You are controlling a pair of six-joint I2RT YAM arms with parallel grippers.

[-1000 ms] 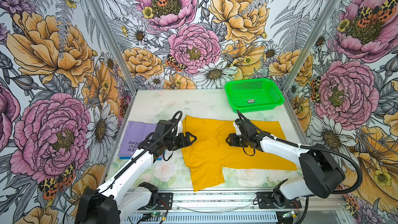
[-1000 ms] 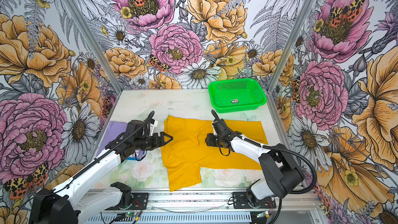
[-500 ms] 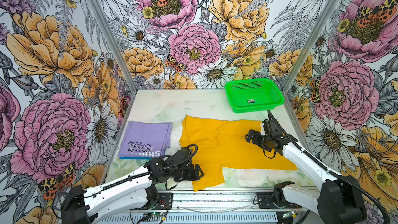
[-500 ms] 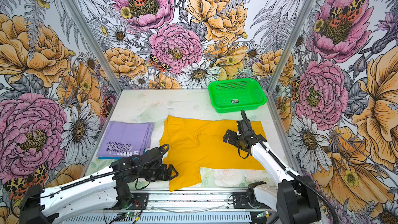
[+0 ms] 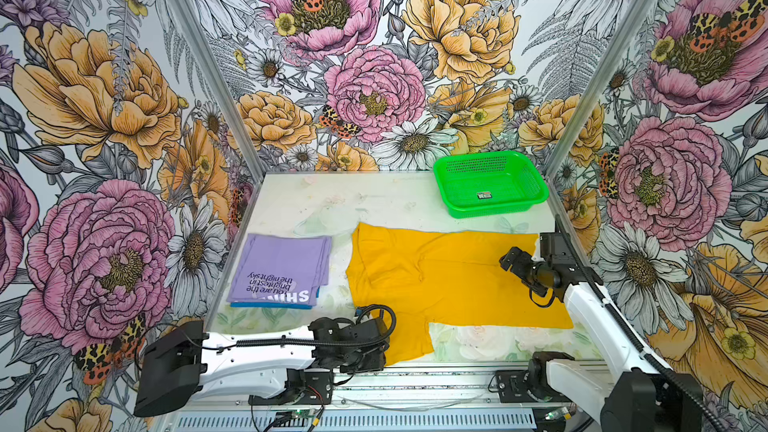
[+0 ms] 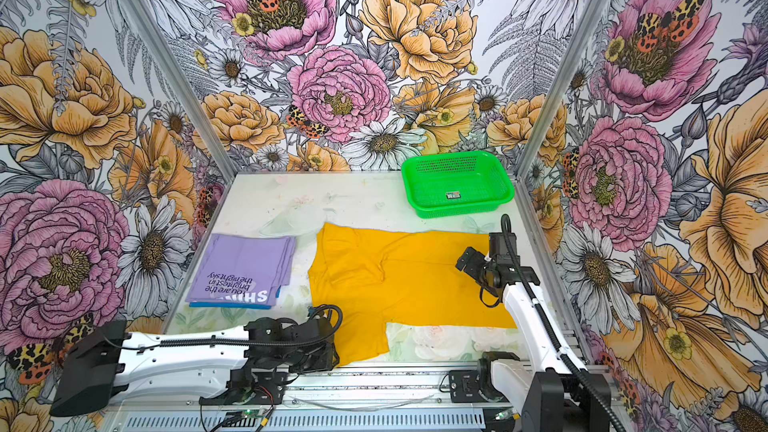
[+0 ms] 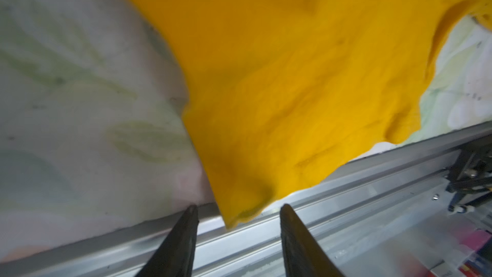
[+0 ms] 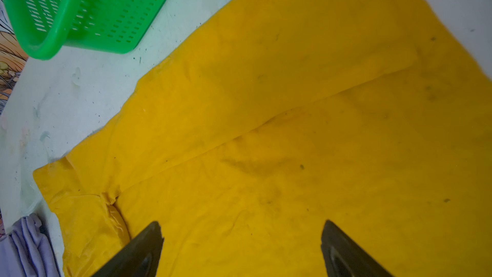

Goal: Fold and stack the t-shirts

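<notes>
Two tees are judged done: a lavender tee (image 5: 282,268) is stacked folded on a blue tee (image 5: 270,305) at the left of the table (image 5: 374,197). The yellow tee (image 5: 449,280) is spread across the middle and right and is folded little, if at all, so its folding and stacking are left. Its near sleeve (image 5: 409,338) is draped over the near edge onto the rail (image 7: 319,222). The left gripper (image 7: 237,209) is set there with its jaws apart, the sleeve corner between them but not clamped. The right gripper (image 8: 241,223) is held over the tee's right end, spread wide, with nothing gripped. Open room is found at the far left. The basket (image 5: 494,211) is placed just beyond the tee's far edge, and only a narrow gap is left beside the stack.
</notes>
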